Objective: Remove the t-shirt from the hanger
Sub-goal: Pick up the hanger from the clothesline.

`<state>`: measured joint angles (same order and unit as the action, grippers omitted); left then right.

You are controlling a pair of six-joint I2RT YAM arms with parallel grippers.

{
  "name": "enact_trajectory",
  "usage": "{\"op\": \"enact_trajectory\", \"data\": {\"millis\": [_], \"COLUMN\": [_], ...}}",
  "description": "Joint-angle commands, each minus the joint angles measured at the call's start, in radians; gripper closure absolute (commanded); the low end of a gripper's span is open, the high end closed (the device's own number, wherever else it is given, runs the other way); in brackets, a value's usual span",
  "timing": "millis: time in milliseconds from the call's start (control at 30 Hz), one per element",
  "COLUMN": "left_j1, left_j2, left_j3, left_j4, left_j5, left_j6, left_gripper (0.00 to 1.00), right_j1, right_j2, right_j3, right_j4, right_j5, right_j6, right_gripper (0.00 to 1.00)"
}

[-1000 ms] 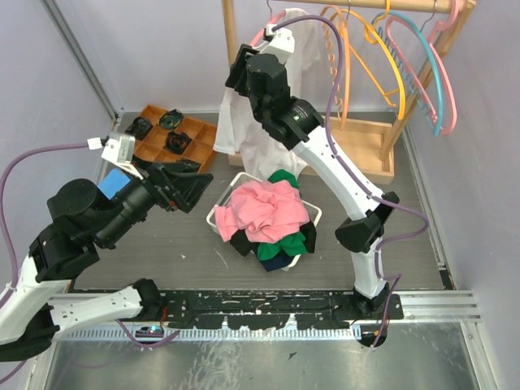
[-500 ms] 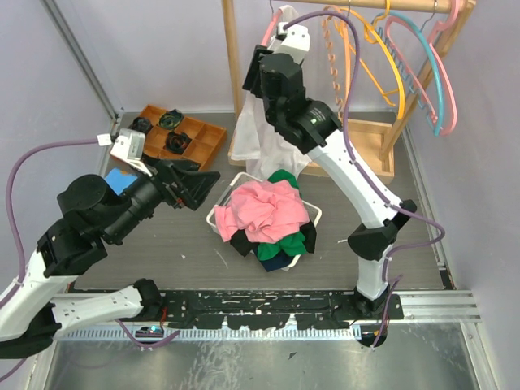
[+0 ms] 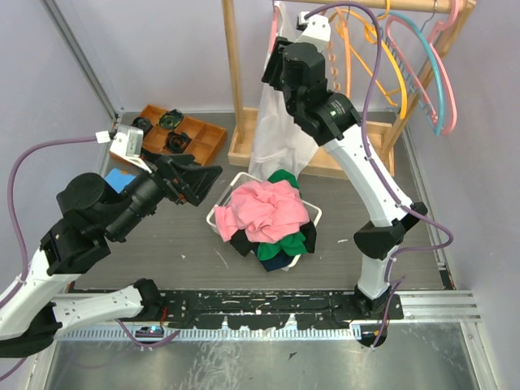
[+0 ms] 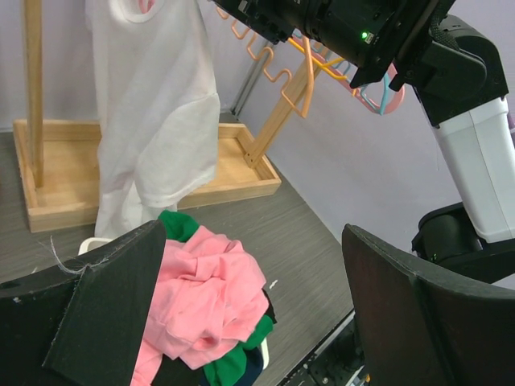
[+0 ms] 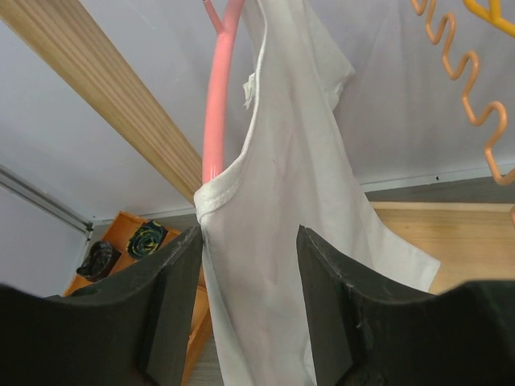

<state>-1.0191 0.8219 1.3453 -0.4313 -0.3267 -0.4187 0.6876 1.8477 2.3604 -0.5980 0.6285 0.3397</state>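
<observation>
A white t-shirt hangs from a pink hanger on the wooden rack's rail. In the right wrist view the shirt's collar and shoulder lie over the pink hanger. My right gripper is raised to the shirt's upper part. Its jaws stand apart on either side of the fabric, with a gap still showing. My left gripper hovers wide open left of the basket and holds nothing. It faces the shirt from a distance.
A white basket heaped with pink and green clothes sits below the shirt. An orange compartment tray lies at back left. The rack's post and wooden base stand behind. Orange and blue-pink hangers hang to the right.
My right arm has risen and swung right toward the rail; the shirt went from spread out to hanging narrow. Its jaws have narrowed a little. The left gripper edged slightly right.
</observation>
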Motion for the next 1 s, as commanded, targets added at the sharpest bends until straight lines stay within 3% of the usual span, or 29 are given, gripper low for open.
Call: {"op": "enact_trajectory", "data": {"millis": [0, 600, 833, 967], "left_j1": [-0.002, -0.002, -0.001, -0.001], "left_j2": [-0.003, -0.004, -0.007, -0.014], "left_j3": [-0.015, -0.039, -0.041, -0.041], "left_j4": [0.056, 0.089, 0.092, 0.090], "left_j5": [0.003, -0.019, -0.036, -0.046], "left_j6": [0.015, 0.016, 0.025, 0.032], "left_gripper": [0.02, 0.02, 0.02, 0.02], "right_j1": [-0.023, -0.051, -0.053, -0.054], "right_j2": [-0.011, 0.051, 0.079, 0.075], "right_j3": [0.054, 0.129, 0.128, 0.126], "right_j4": [0.006, 0.017, 0.006, 0.007], "right_j5": [-0.069, -0.272, -0.229, -0.186], "right_j6": [0.009, 0.007, 0.039, 0.048], "right_gripper": [0.44, 0.41, 0.42, 0.47]}}
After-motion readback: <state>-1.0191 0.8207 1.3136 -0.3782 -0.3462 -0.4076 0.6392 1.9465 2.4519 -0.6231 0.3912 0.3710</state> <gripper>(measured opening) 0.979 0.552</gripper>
